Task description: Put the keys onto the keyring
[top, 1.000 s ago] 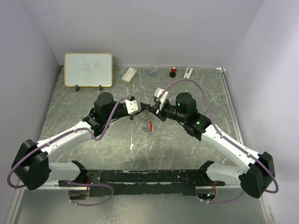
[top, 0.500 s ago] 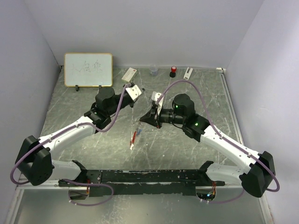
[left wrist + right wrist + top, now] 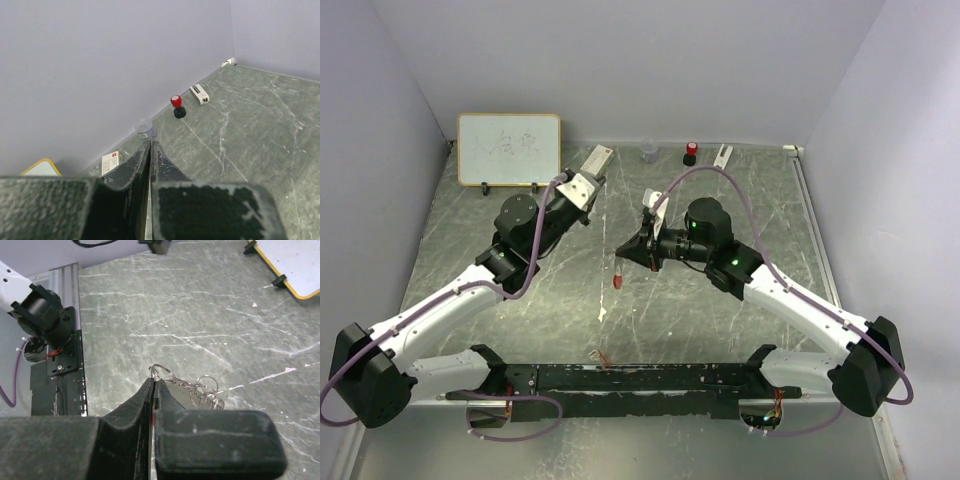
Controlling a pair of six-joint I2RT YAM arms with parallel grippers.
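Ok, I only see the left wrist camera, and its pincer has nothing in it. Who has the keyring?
Observer: The right pincer does. It is shut on the keyring, gripping one of its thin metal rings.
Operator: Is the red bit there too?
Observer: Yes. In the top view the red fob shows right by that pincer's tip, and it seems to dangle.
Operator: Is my pincer close to it?
Observer: No. The left pincer is apart from it, nearer the back wall and pointing that way.
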